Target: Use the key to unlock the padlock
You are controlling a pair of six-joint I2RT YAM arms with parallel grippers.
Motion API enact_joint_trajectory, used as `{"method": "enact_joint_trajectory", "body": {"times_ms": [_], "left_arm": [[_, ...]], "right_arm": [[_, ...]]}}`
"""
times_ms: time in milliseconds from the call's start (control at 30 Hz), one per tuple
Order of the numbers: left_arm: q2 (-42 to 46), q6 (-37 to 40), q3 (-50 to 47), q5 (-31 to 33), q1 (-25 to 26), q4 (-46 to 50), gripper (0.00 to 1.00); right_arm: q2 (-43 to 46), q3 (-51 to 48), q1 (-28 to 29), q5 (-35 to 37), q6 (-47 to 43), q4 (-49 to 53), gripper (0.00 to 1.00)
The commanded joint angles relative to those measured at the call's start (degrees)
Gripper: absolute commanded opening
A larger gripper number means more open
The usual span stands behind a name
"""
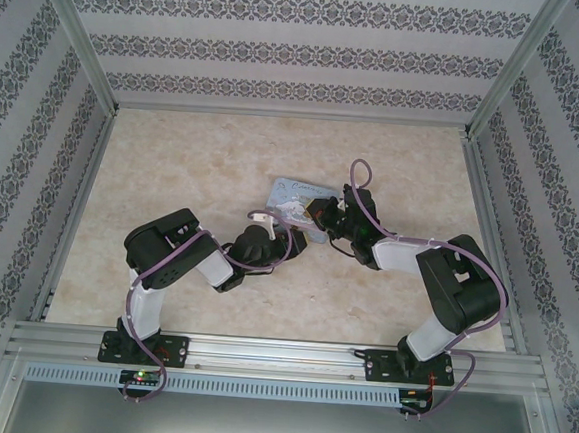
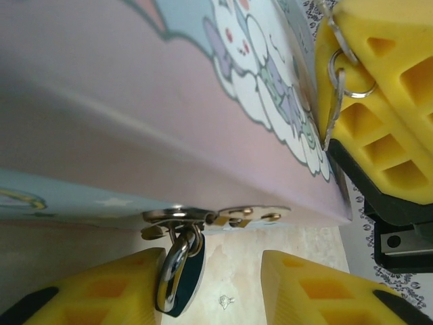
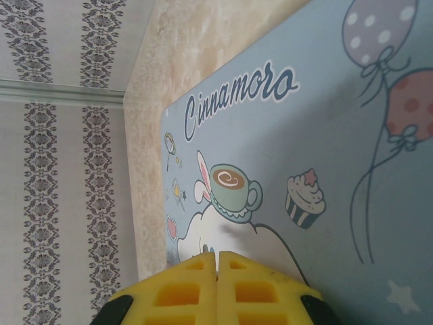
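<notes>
So far, the job is only just getting going. The tin box [image 1: 297, 190] sits near the middle of the bench [image 1: 194, 159], and both arms reach in to it.

The padlock [image 2: 183, 284] hangs from the little metal clasp [image 2: 203, 217] on the front edge of the tin. Its loop goes through the clasp and looks shut, so I think the tin is locked.

The left gripper [image 2: 213, 261] is open. Its two yellow fingers [image 2: 88, 291] stand one on each side of the padlock. The padlock is very close to one finger, but there is a gap on the other side, so it is not pinched yet.

The right gripper [image 3: 216, 261] is closed tight, up over the lid of the tin. The key [image 2: 331, 118] and its small rings sit right at its tip, so it looks like it is pinching the key.

The key is apart from the padlock and not in the keyhole. What is left, I think: hold the padlock steady, bring the key down, push it in and turn it.
</notes>
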State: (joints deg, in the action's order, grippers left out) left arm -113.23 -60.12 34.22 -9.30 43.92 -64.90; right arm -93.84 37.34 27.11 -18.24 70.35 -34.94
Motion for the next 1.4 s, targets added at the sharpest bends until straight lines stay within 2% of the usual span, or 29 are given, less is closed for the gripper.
{"method": "enact_joint_trajectory", "body": {"times_ms": [0, 500, 733, 1000, 1367], "left_arm": [[-0.7, 1.5, 0.9, 0.4, 1.0, 4.2, 0.38], [-1.5, 0.3, 1.6, 1.6, 1.0, 5.3, 0.20], [-1.4, -1.0, 1.7, 1.6, 1.0, 5.1, 0.14], [-1.3, -3.5, 1.8, 0.8, 0.8, 4.6, 0.01], [3.0, -5.8, 0.7, 0.9, -0.8, 7.6, 0.00]], "right_arm": [[-0.7, -1.0, -0.2, 0.7, 0.4, 0.0, 0.00], [-0.1, -0.8, -0.2, 0.1, -0.3, 0.1, 0.00], [3.4, -0.9, -0.6, -0.6, -2.1, 1.6, 0.00], [9.6, -3.9, -1.0, -2.2, -3.4, 2.6, 0.00], [22.0, -13.8, -0.4, -1.9, -1.5, 3.3, 0.00]]}}
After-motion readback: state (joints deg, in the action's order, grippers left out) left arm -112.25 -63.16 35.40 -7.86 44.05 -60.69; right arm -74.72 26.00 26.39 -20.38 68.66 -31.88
